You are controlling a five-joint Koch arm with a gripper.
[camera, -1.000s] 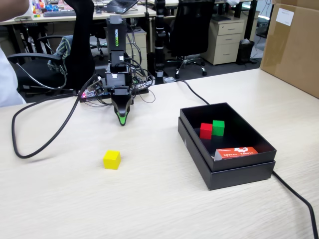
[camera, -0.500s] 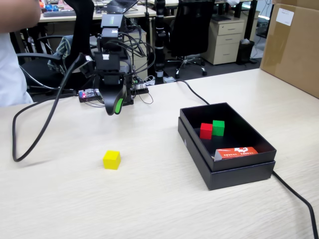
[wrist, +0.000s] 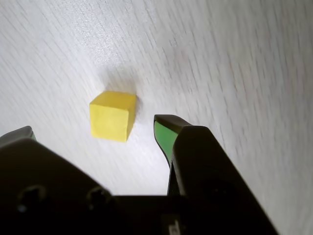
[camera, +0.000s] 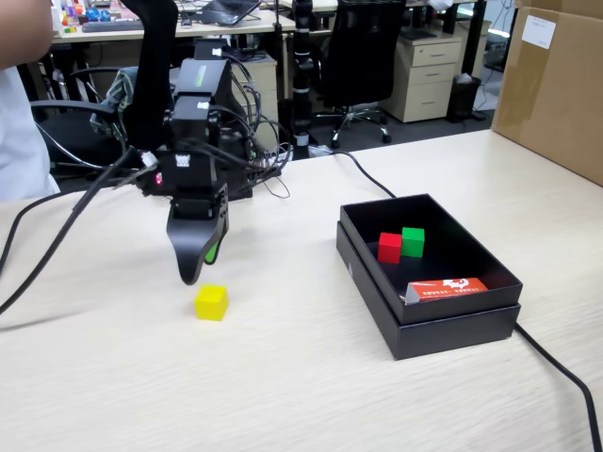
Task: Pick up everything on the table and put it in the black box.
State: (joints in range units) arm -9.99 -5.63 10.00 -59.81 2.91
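Hanging over the table (camera: 311, 395), the gripper (camera: 191, 273) pointed its tips down, just beside and behind the yellow cube (camera: 211, 302) in the fixed view, not touching it. In the wrist view the jaws were spread, one green-lined tip at the left edge of the picture and the other to the right of the cube (wrist: 112, 116), with the cube lying ahead of the gap and toward its right side.

The cube stood alone on the bare wood, in the left half of the table, well apart from every edge. Wide free surface lay around it on the near side and to the right.

The black box (camera: 443, 325) sat toward the right side of the table, well apart from the cube. Inside it, a red cube (camera: 389, 247) and a green cube (camera: 413, 241) touched each other near the far wall, and a flat orange pack (camera: 448, 287) leaned at the near wall.

A thick black cable (camera: 561, 377) ran from the box's near right corner toward the near edge. A brown carton (camera: 556, 85) stood at the far right corner. Behind the table were office chairs and desks.
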